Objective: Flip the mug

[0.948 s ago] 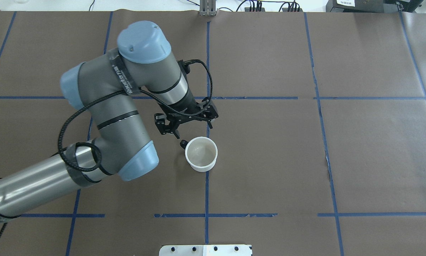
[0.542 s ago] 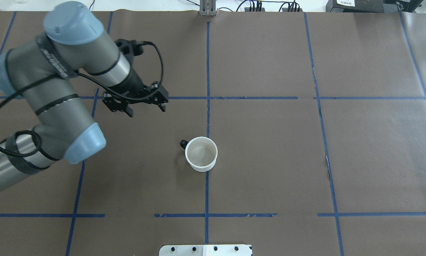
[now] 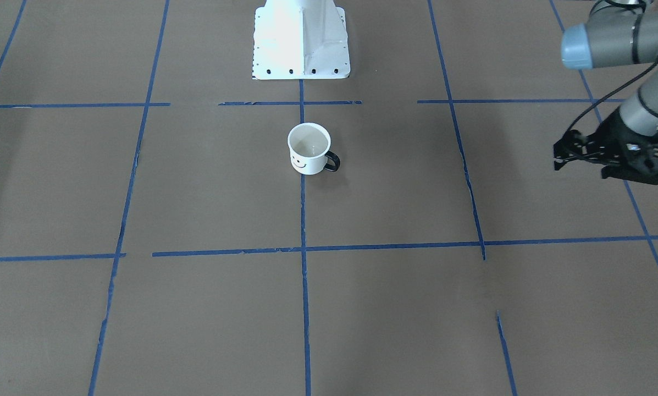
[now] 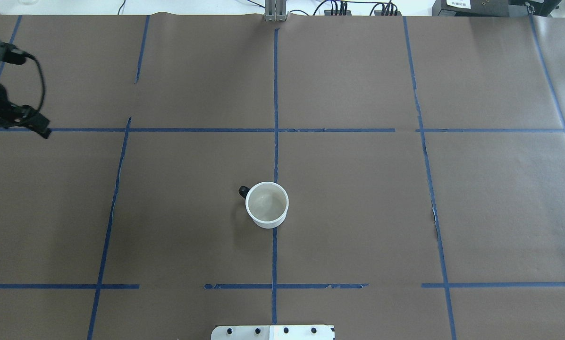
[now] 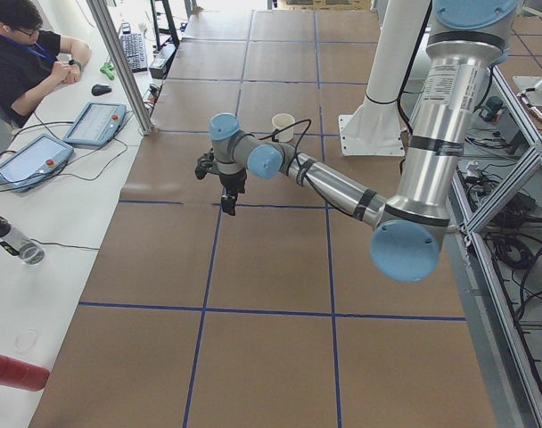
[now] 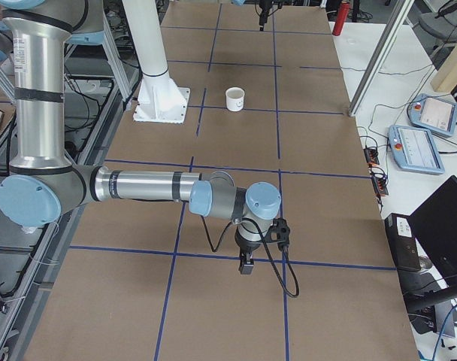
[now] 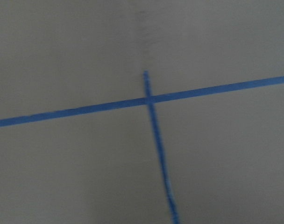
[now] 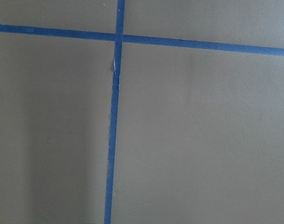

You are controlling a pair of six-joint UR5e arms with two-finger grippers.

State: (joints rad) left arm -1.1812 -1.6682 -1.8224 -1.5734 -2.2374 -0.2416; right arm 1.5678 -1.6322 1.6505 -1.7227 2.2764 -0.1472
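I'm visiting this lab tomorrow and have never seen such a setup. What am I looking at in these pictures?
This is a robot with two jointed metal arms at a table covered in brown paper with blue tape lines. One picture looks down from above the table and one faces the robot from across the table. Two look along the table from its ends. Two come from small cameras on the wrists and show only paper and tape. The one thing on the table is a white mug with a smiley face and a black handle, standing upright with its mouth up. The left hand hangs open and empty, far to the side of the mug. The right hand is also far from it, and I cannot tell whether it is open. Neither holds the mug.
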